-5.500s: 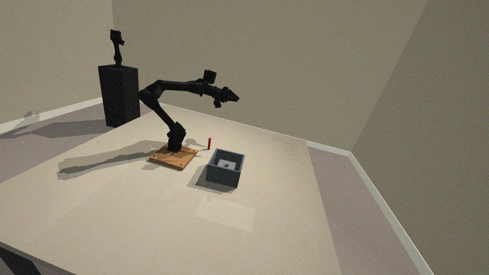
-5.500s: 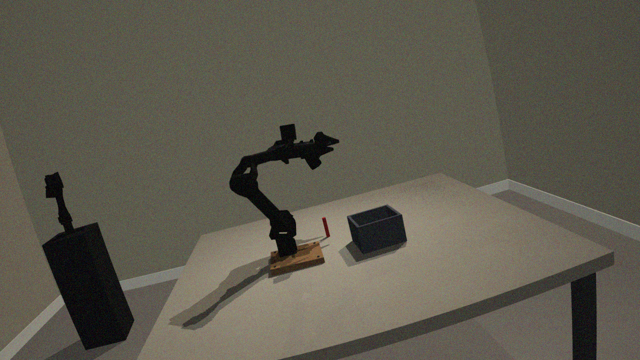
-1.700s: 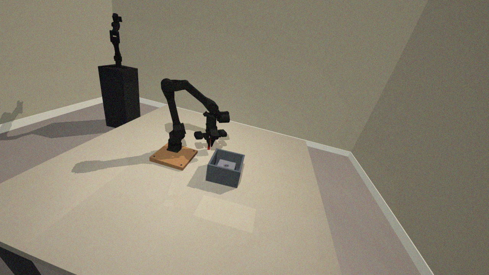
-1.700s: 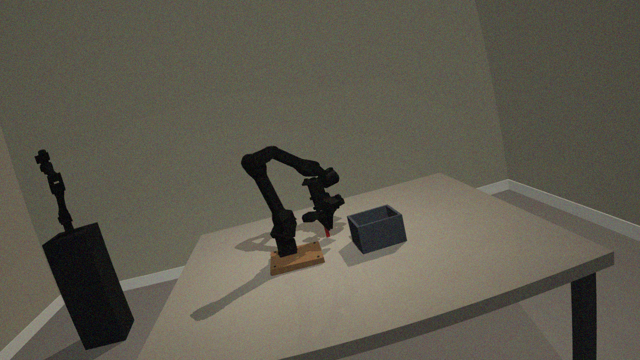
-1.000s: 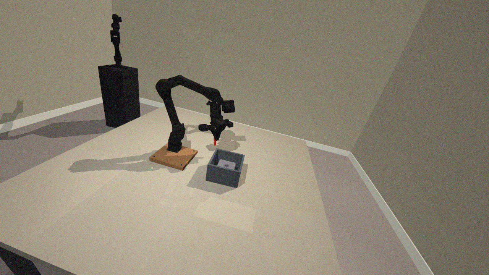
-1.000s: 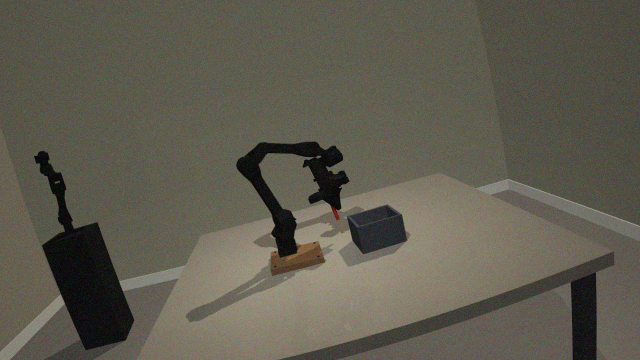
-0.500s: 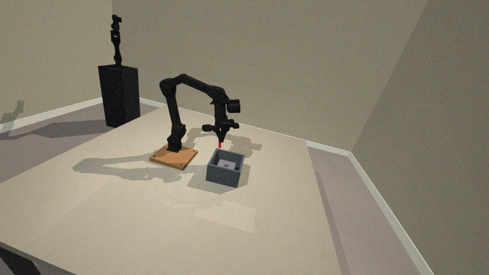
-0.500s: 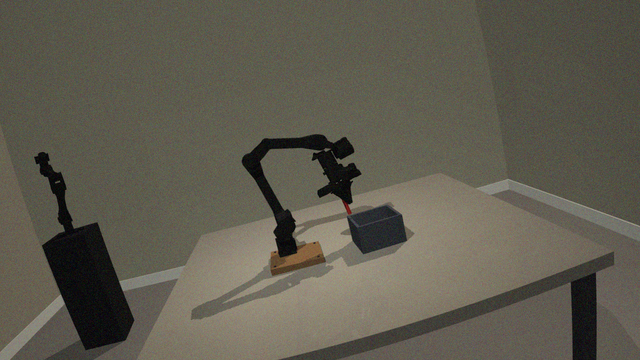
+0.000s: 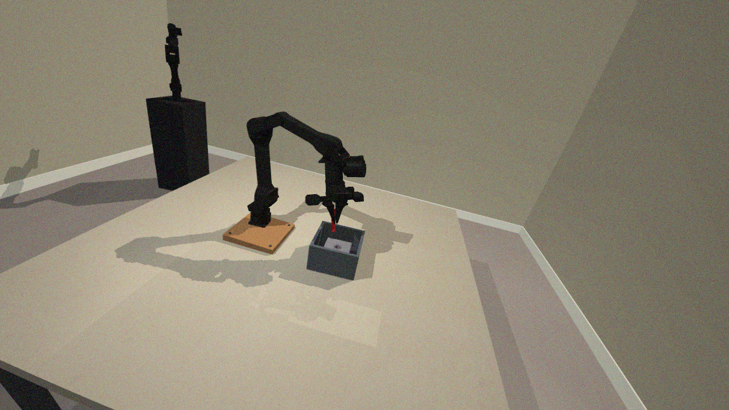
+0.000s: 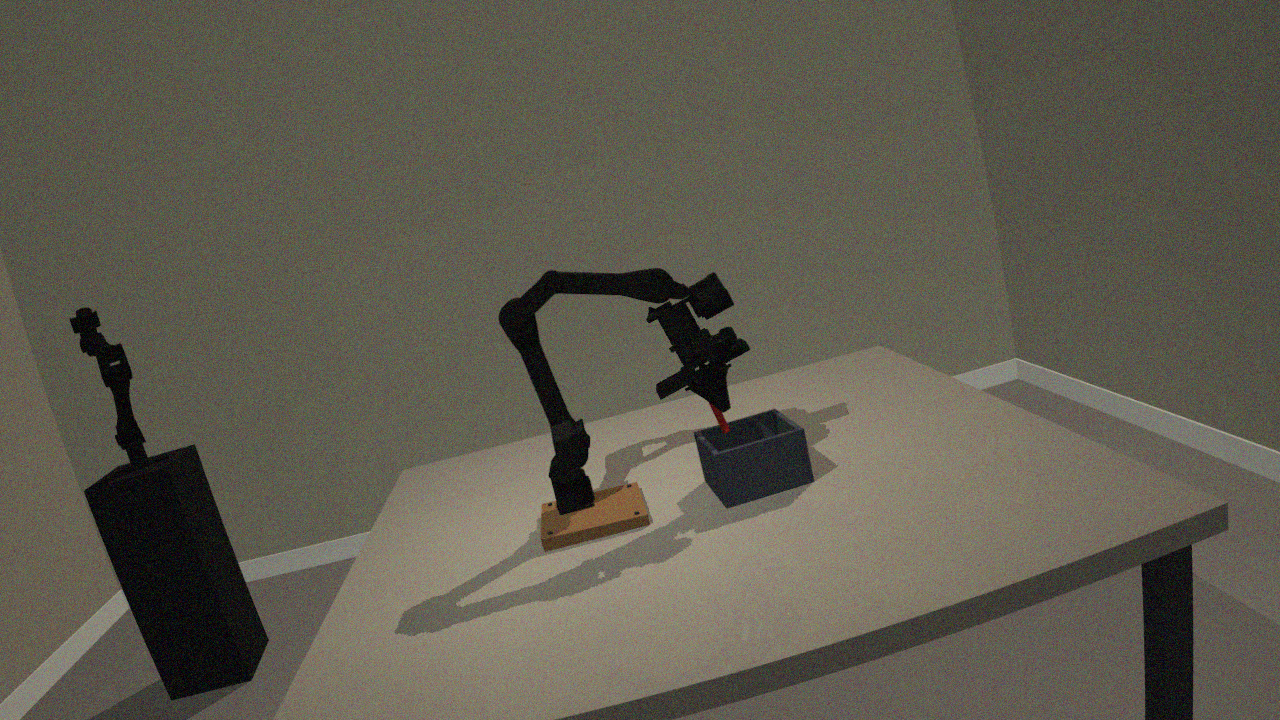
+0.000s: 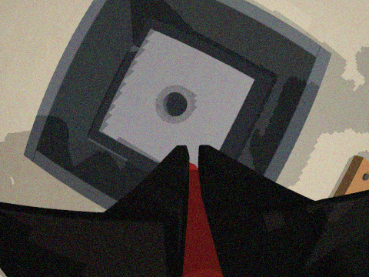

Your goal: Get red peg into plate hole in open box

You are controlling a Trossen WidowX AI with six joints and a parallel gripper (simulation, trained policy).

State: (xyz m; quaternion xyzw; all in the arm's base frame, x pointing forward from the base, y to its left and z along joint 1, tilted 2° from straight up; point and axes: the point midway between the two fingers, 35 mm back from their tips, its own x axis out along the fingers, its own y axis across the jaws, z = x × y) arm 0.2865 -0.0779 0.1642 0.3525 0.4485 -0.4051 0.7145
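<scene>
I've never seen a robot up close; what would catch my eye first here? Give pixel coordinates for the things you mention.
Probably the black robot arm (image 9: 262, 158) (image 10: 541, 371), arched up from an orange-brown base plate (image 9: 239, 239) (image 10: 617, 519) on the table. Then the red peg (image 9: 334, 226) (image 10: 721, 420) (image 11: 199, 238), the brightest spot, pinched in the gripper (image 9: 335, 219) (image 10: 725, 407) (image 11: 192, 155) at the far side of an open blue-grey box (image 9: 331, 262) (image 10: 760, 470) (image 11: 65, 73). Inside the box, a pale plate (image 9: 331, 242) (image 11: 215, 85) shows a dark round hole (image 9: 337, 246) (image 11: 175, 104).
</scene>
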